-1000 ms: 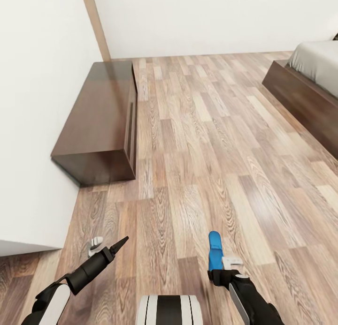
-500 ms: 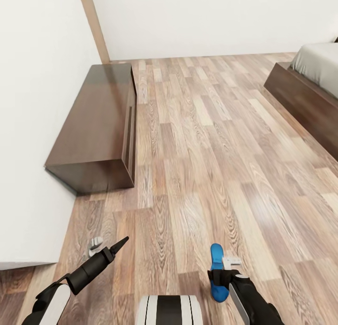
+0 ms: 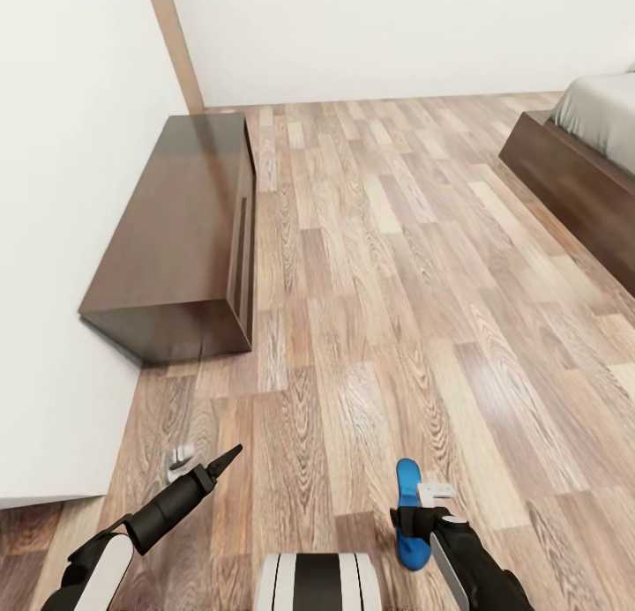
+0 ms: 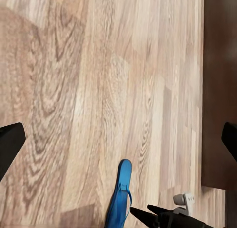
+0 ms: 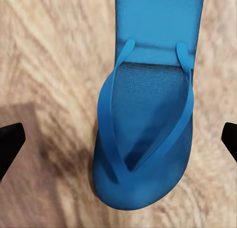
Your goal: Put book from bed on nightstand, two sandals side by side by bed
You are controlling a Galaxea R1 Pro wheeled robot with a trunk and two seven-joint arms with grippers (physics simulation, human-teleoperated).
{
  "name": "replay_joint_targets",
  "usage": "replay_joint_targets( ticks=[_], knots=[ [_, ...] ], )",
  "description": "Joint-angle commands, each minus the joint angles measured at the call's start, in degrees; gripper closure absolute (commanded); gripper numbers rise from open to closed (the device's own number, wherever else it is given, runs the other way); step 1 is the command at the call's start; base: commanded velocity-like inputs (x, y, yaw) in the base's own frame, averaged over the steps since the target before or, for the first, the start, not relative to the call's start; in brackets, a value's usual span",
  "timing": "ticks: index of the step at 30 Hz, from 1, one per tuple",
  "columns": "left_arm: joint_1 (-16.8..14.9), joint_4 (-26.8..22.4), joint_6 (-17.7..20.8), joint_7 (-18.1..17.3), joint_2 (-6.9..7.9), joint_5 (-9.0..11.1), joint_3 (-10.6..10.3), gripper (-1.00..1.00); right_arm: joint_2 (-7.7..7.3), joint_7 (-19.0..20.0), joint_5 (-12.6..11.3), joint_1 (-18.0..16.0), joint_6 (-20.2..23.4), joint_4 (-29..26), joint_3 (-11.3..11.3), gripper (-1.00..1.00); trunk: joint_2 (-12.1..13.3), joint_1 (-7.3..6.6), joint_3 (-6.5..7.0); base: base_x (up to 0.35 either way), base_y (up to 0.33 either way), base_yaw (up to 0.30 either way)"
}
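One blue sandal (image 3: 406, 512) lies flat on the wood floor, straps up, directly below my right gripper (image 3: 422, 505). The right wrist view looks straight down on the sandal (image 5: 145, 124), and the right gripper (image 5: 118, 144) is open, its fingertips wide apart on either side and apart from it. My left gripper (image 3: 205, 459) hovers over bare floor to the sandal's left, open and empty (image 4: 118, 141). The left wrist view also catches the sandal (image 4: 120, 198). A corner of the bed (image 3: 573, 175) with its off-white mattress (image 3: 604, 108) is at the far right. The book and nightstand are out of view.
A long low dark dresser (image 3: 181, 232) stands against the white wall (image 3: 62, 197) on the left. Open plank floor (image 3: 397, 267) stretches between the dresser and the bed. A brown door frame (image 3: 172, 38) rises in the far left corner.
The sandal stood on edge in the right gripper a second ago; it now lies flat on the floor under the open fingers. The view has shifted slightly.
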Motion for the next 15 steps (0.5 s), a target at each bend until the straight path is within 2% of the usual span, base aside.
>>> replay_joint_targets(
  ticks=[1, 15],
  knots=[
    [-0.02, 0.01, 0.48, -0.06, 0.00, 0.44, 0.06, -1.00, 0.02, -0.01, -0.01, 0.00, 0.31, -0.10, -0.04, -1.00, -0.03, 0.01, -0.26, 0.000, 0.000, 0.000],
    [-0.02, -0.02, 0.48, 0.00, 0.00, 0.44, -0.01, -1.00, 0.02, -0.01, -0.01, 0.00, 0.31, -0.10, -0.04, -1.00, -0.22, 0.37, -3.36, 0.000, 0.000, 0.000]
  ],
)
